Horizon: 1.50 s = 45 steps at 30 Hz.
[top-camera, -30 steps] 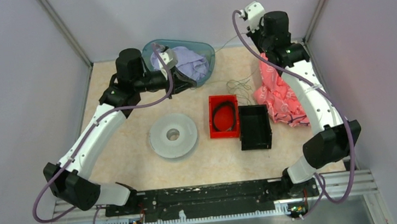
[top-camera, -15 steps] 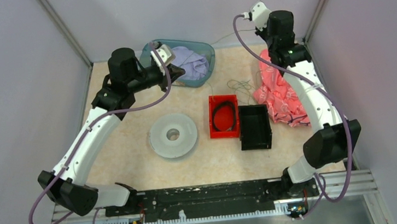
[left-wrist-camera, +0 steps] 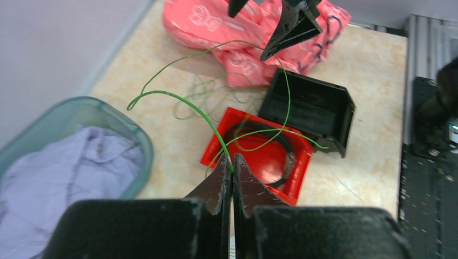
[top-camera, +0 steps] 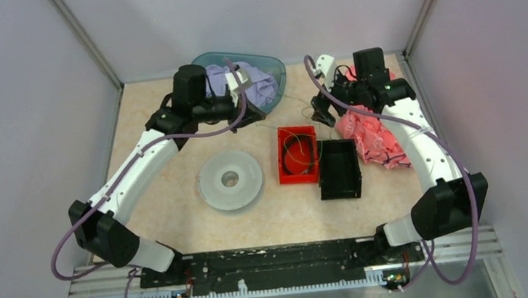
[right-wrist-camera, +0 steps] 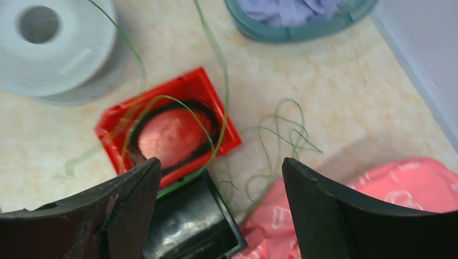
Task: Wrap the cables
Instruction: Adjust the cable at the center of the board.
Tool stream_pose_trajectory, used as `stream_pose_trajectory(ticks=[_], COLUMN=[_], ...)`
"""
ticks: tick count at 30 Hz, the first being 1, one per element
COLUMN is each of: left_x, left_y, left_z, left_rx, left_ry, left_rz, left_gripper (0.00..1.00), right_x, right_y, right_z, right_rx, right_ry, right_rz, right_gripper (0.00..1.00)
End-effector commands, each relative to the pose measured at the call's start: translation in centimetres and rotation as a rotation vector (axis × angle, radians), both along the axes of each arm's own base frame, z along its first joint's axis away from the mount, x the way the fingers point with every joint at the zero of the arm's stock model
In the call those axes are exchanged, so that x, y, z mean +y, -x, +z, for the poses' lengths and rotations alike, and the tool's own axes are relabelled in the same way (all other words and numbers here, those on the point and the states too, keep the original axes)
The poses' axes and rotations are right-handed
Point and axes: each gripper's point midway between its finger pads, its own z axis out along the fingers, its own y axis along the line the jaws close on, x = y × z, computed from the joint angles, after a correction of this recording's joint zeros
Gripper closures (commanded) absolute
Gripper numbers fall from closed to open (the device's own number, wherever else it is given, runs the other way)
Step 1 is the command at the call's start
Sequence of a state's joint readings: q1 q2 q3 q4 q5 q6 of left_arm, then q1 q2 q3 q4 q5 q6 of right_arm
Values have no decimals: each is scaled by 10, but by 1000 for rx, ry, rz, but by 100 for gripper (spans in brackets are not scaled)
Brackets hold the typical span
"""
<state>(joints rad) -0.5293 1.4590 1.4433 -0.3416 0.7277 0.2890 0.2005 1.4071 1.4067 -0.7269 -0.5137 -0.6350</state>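
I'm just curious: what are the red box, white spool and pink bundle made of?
Red box: likely moulded plastic, smooth, slightly glossy walls. White spool: probably matte plastic, finely gridded face. Pink bundle: soft printed fabric, crumpled into folds.

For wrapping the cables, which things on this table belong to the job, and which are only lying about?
Job: green cables, pinched in the shut left hand; open right hand; red bin with a coiled black cable; probably the white spool.
Lying about: black bin, pink cloth, teal basket of lilac cloth.
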Motion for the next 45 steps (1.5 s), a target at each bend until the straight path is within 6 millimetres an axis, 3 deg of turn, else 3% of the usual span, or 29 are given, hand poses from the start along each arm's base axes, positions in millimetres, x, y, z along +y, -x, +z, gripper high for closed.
stream_pose_trajectory(ticks=[1, 5, 9, 19, 24, 29, 35, 40, 45], left_x=[-18, -26, -34, -46, -49, -49, -48, -48, -45], left_y=[38, 55, 62, 66, 67, 69, 72, 72, 73], left_z=[-5, -12, -14, -16, -21, -21, -18, -20, -15], left_rx=[63, 78, 97, 138, 152, 154, 146, 147, 107], left_ry=[-6, -27, -30, -34, -39, -37, -31, -28, 4], left_rz=[-178, -241, -272, -320, -330, -337, -345, -343, -350], left_gripper=[100, 100, 100, 100, 100, 100, 100, 100, 80], right_x=[51, 69, 84, 109, 117, 118, 118, 122, 125], right_y=[37, 49, 69, 108, 112, 111, 111, 107, 102], right_z=[77, 101, 110, 96, 89, 79, 74, 82, 105], right_rx=[-95, -151, -143, -64, -44, -31, -20, 4, 19], right_ry=[-256, -322, -358, -381, -367, -352, -353, -398, -465], right_rz=[260, 378, 515, 667, 683, 676, 661, 623, 549], right_gripper=[16, 15, 15, 23, 33, 55, 70, 100, 100])
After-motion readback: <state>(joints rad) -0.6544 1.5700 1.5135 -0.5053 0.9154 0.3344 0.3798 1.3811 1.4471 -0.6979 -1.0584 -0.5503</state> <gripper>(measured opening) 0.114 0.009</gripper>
